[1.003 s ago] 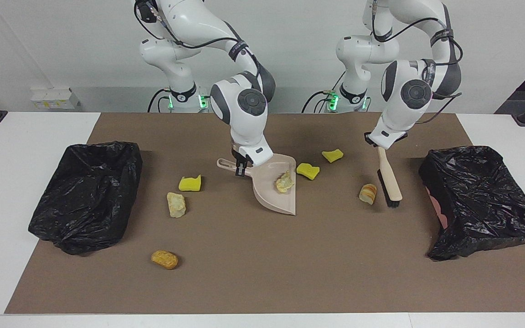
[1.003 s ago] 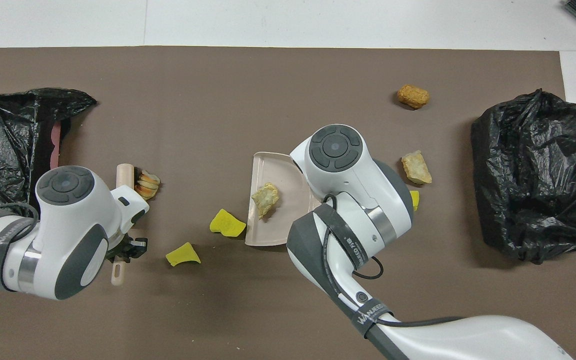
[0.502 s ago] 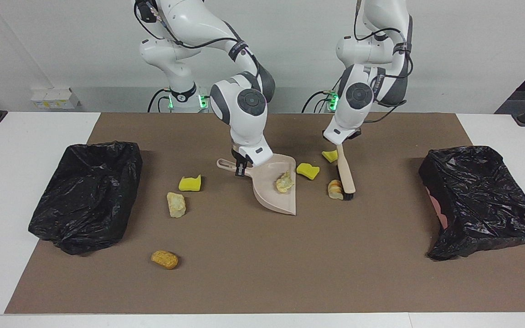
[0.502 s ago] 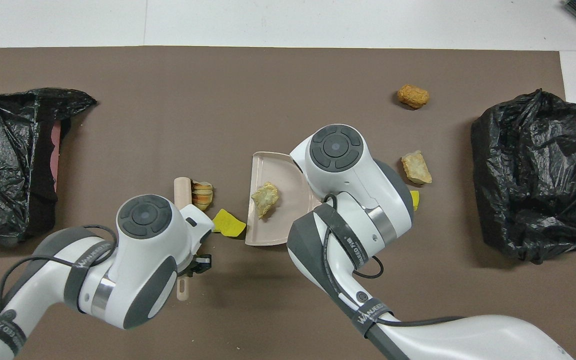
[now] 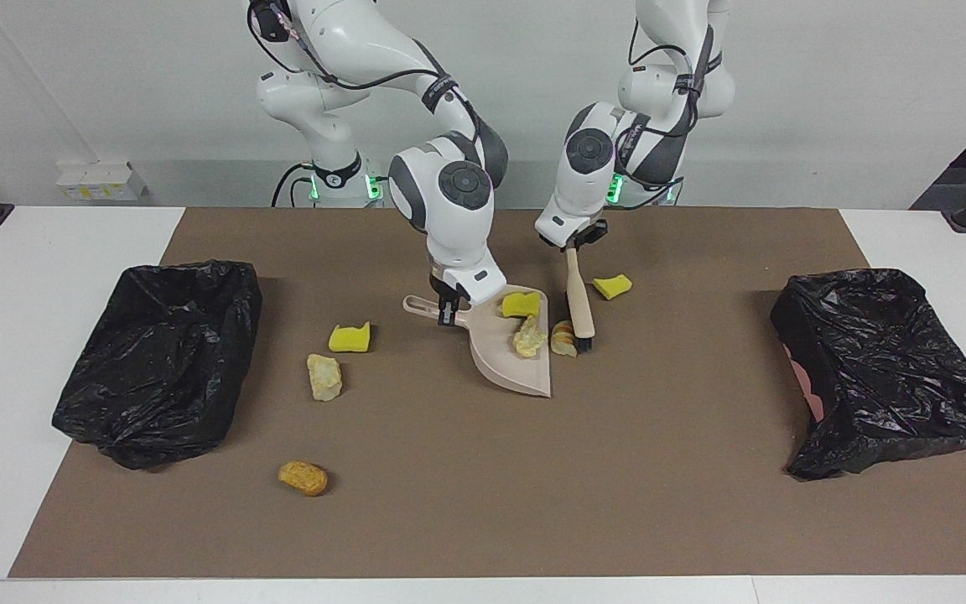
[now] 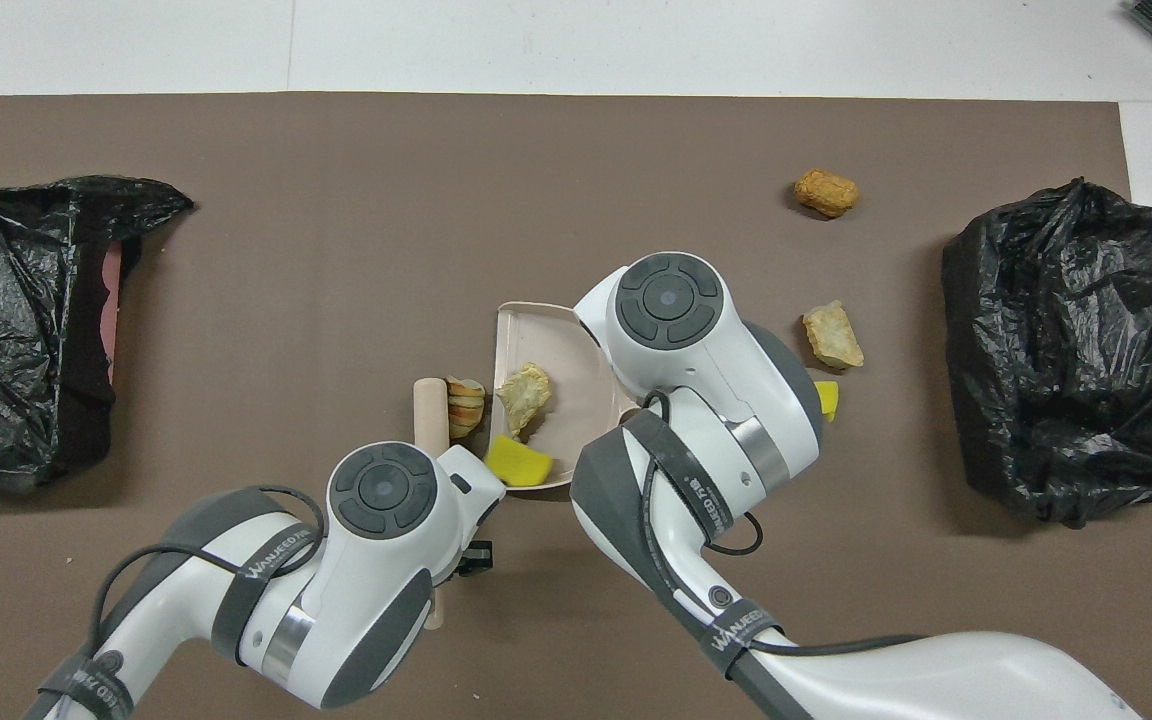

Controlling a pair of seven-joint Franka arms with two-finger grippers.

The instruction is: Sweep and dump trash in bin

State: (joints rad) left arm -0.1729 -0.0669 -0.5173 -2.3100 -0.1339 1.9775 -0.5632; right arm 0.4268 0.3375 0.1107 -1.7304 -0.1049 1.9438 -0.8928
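L pincer [image 5: 572,248]: clenched on brush [image 5: 578,304] handle, over the mat just robot-ward of the dustpan mouth.
R pincer [image 5: 447,304]: clenched on dustpan [image 5: 506,361] handle; pan lies flat on mat [image 5: 483,503], mouth facing L arm's end.
Brush axis: handle toward robots, bristle end away, roughly parallel to the pan's lip.
Key relation: striped bread lump [image 5: 563,339] pinched btwn my bristles and the lip, touching or nrly touching the lip, not yet in. Push dir = toward R arm's end, straight across the lip.
In pan already: cream lump [image 5: 527,337], yellow sponge [image 5: 521,304].
Trash left out: yellow chunk [image 5: 612,286] beside brush handle on L arm's side; yellow chunk [image 5: 350,337], tan lump [image 5: 324,376], orange-brown lump [image 5: 303,477] on R arm's side.
Bins: black-bagged bin [image 5: 160,356] at R arm's end, another bagged bin [image 5: 881,369] at L arm's end.
Judgement: short nudge shd finish this lump.
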